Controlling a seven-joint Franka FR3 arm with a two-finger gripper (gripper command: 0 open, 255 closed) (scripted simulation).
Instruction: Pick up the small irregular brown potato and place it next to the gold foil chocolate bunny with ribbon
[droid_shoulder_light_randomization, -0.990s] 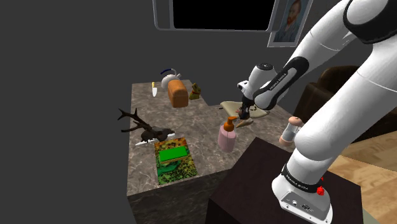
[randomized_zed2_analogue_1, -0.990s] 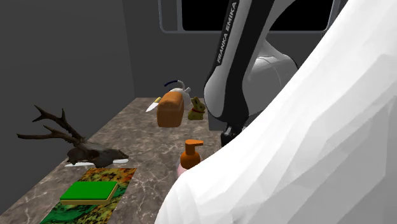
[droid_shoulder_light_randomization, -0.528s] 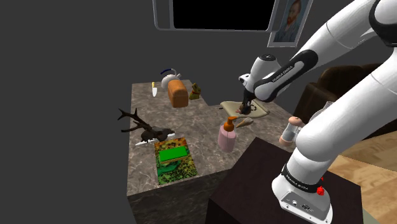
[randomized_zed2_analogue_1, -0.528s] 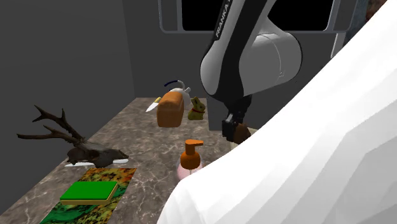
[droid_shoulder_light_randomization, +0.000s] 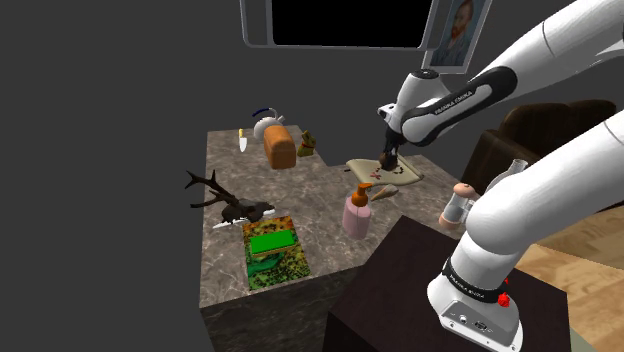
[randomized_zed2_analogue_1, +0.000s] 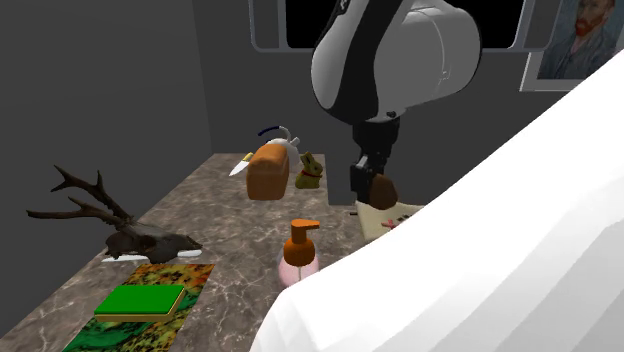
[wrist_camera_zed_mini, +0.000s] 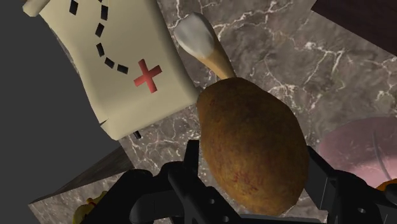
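Well, going from the second exterior view's left: the brown loaf (randomized_zed2_analogue_1: 267, 170) stands just left of the gold bunny (randomized_zed2_analogue_1: 311, 171); to the bunny's right, well apart and raised above the desk (randomized_zed2_analogue_1: 220, 215), hangs the potato (randomized_zed2_analogue_1: 383, 190), clasped between both fingers of the claw (randomized_zed2_analogue_1: 375, 185), which is closed on it; below it, also right of the bunny, lies a paper map with a red cross (wrist_camera_zed_mini: 121, 63). I judge that the carrying step is in hand; to do it well, travel toward the bunny at this height, descend on the bare marble at the bunny's right, not the loaf side, and let go only when the potato rests, since it may roll. The bunny's ribbon is too small to make out; the white arm covers the desk far right of the bunny.
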